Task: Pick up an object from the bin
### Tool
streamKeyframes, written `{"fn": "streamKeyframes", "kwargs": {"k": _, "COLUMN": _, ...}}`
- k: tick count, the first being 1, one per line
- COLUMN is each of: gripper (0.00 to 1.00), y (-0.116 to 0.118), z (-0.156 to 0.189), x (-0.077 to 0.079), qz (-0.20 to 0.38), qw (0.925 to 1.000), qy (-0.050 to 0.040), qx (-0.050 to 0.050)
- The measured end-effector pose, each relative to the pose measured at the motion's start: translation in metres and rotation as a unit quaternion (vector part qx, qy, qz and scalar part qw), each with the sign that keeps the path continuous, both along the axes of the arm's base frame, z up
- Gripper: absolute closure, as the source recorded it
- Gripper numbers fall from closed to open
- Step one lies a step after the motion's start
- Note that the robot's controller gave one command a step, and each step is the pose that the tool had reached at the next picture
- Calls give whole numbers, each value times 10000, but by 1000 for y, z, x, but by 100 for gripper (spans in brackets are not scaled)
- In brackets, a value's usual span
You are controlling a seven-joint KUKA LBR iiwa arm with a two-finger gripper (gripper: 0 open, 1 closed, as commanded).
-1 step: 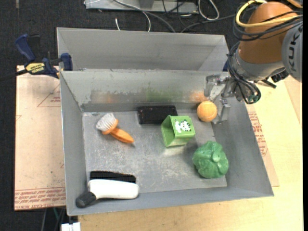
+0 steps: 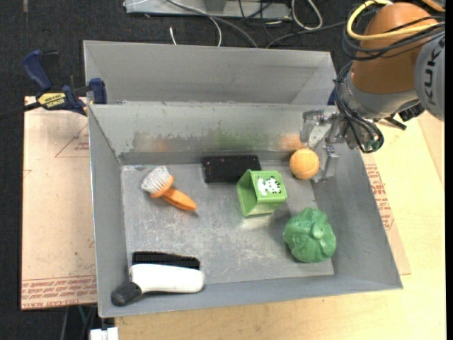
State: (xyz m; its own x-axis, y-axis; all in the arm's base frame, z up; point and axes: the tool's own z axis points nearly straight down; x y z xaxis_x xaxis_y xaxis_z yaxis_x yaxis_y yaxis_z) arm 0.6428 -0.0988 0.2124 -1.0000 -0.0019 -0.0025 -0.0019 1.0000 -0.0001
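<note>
At back-right corner of the bin [image 2: 106, 211], gripper [image 2: 320, 154] hangs low by the right wall, arm coming in over the rim. Fingers look spread, nothing pinched btwn them. Orange ball [image 2: 304, 164] sits at foot of the back wall, just beside the nearer finger, touching or nearly, can't tell which. Likely the pick target since it's the closest obj, and a round thing tends to settle where floor meets wall.

Green cube w/ cow pic [image 2: 261, 192] lies tilted just left of the ball. Black block [image 2: 230, 168] is along the back wall, green crumpled lump [image 2: 309, 235] near the front right. Small brush w/ orange handle [image 2: 167, 190] and white-handled scrub brush [image 2: 164, 276] are well apart on the left side.

Judgement: approach stage, no grasp yet. The fingers need to straddle the ball, which may roll off if nudged.
</note>
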Motion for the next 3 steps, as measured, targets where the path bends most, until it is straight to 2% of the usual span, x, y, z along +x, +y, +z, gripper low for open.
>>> {"fn": "streamKeyframes", "kwargs": {"k": 1, "gripper": 0, "y": 8, "z": -2, "x": 0, "qz": 141, "qw": 9999, "qy": -8, "qx": -12}}
{"fn": "streamKeyframes", "kwargs": {"k": 2, "gripper": 0, "y": 20, "z": -21, "x": -11, "qz": 627, "qw": 9980, "qy": -44, "qx": 6}}
{"fn": "streamKeyframes", "kwargs": {"k": 3, "gripper": 100, "y": 6, "z": -106, "x": -75, "qz": 308, "qw": 9995, "qy": -55, "qx": 5}}
